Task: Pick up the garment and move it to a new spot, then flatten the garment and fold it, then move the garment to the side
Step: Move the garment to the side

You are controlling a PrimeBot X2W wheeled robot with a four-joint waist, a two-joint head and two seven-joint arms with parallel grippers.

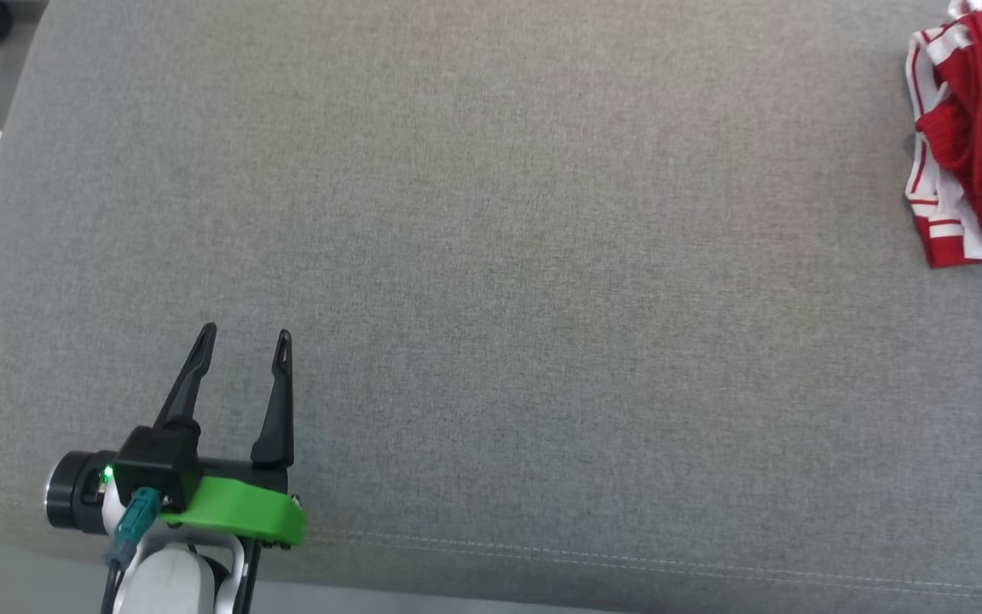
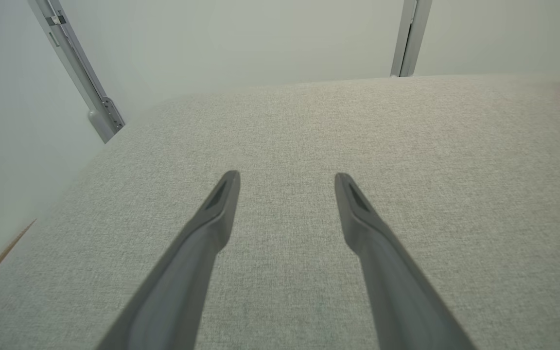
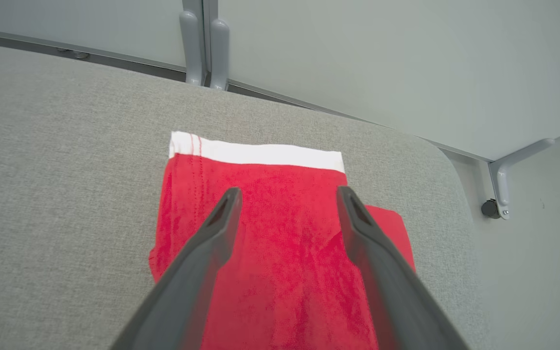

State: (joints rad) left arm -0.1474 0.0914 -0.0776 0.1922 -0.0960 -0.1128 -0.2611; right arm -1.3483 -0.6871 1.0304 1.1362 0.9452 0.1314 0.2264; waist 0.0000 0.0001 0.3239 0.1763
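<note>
The folded red garment (image 3: 285, 228) lies directly under my open, empty right jaws, its length running forward from them; my left jaws, also open, hang well apart.

You see the garment (image 1: 981, 128), red cloth with white bands and thin red stripes along its edges. It lies folded in a loose stack at the far right of the grey padded surface (image 1: 491, 256), cut by the picture's edge. In the right wrist view its top layer lies flat, with a white band along the far edge and a lower red layer showing at the right.
</note>
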